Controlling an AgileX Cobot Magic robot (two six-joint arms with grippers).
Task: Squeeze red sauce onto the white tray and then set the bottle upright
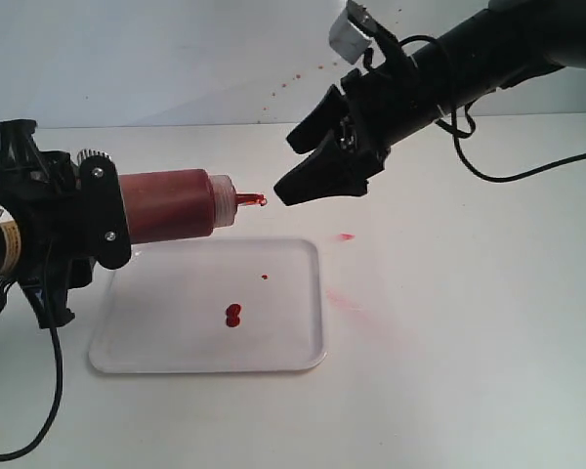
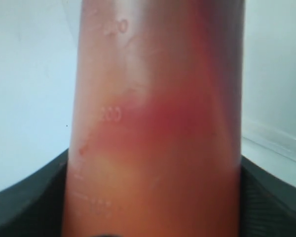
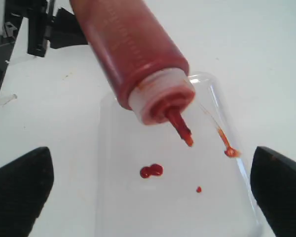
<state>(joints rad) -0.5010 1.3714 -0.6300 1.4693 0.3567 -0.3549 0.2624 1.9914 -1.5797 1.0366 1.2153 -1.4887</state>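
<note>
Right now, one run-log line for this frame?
left gripper: jaws shut on bottle, sideways over white tray | nozzle: drop hanging | red sauce: blobs on tray | right gripper: jaws open, empty, by nozzle

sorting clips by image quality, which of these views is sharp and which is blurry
Exterior view: sharp and evenly lit, only faint shadows. Left wrist view: the bottle fills the frame, too close, blurred, scale marks barely readable. Right wrist view: nozzle and red sauce blobs fairly crisp, the right end effector's fingers blurred.
</note>
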